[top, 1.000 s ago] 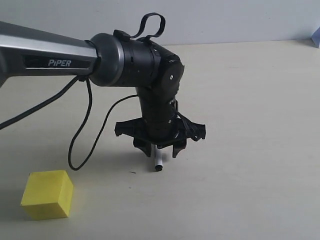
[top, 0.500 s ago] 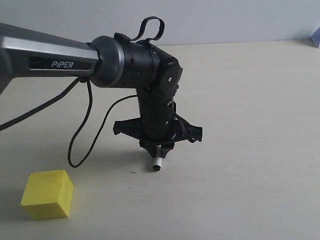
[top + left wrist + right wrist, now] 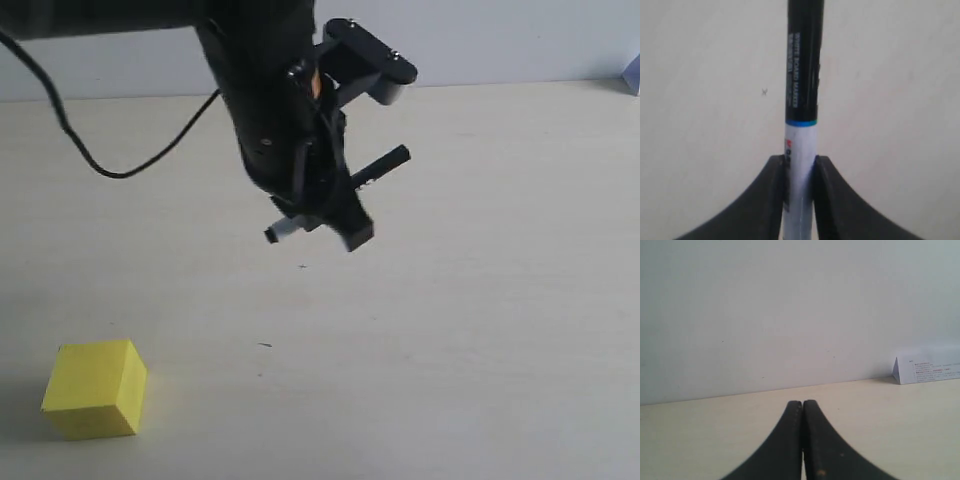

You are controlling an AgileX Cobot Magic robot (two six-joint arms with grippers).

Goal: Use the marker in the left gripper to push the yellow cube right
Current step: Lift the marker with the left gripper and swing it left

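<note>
Lifted off the tabletop since a second ago, the left end effector hangs tilted, well apart from the yellow cube at the exterior view's lower left. Only its wrist view shows it pinching the marker by the white barrel. Right end effector: pressed together, empty.

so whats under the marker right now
Only bare table with a tiny dark speck; the marker hangs clear above it. The left gripper covers part of its white barrel. The yellow cube sits apart, not beneath.

Marker middle probably behind jaws
</note>
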